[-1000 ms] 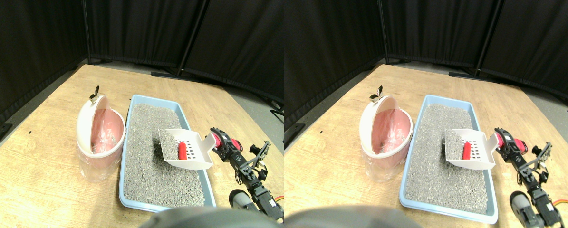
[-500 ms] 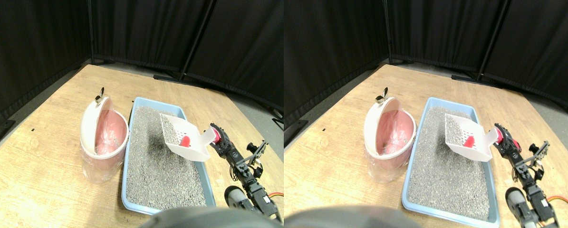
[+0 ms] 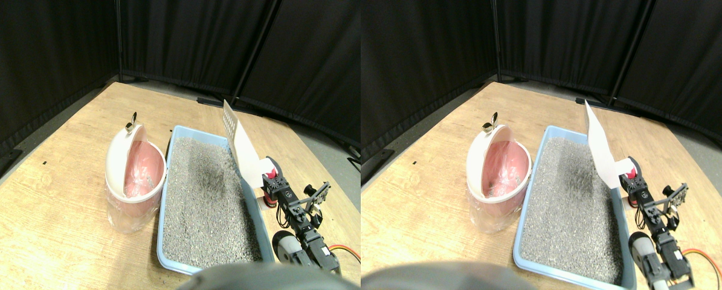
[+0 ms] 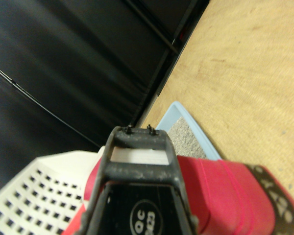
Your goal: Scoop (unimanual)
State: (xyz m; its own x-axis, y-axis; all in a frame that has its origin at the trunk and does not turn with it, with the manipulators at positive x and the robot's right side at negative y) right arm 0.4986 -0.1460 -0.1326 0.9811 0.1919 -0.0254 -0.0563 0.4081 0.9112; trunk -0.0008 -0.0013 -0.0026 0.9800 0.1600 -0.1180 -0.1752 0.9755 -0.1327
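The scoop (image 3: pixel 241 145) stands tipped up on edge over the right rim of the tray (image 3: pixel 168 199), its slotted face (image 4: pixel 34 200) toward the bin (image 3: pixel 132 175). Its long axis runs up and away from the tool (image 3: pixel 270 184), which seems to clamp the red-wrapped handle (image 4: pixel 225 191), though the jaw gap is hidden. The bin lies left across the litter (image 3: pixel 206 199), well apart from the scoop. Whether anything remains in the scoop is not visible.

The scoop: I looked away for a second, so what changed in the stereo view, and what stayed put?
The white slotted scoop, level over the litter with a red piece inside a second ago, has been raised and tipped up steeply on edge at the blue litter tray's right side; the red piece no longer shows. The right claw turned with it. The pink bin stayed beside the tray.
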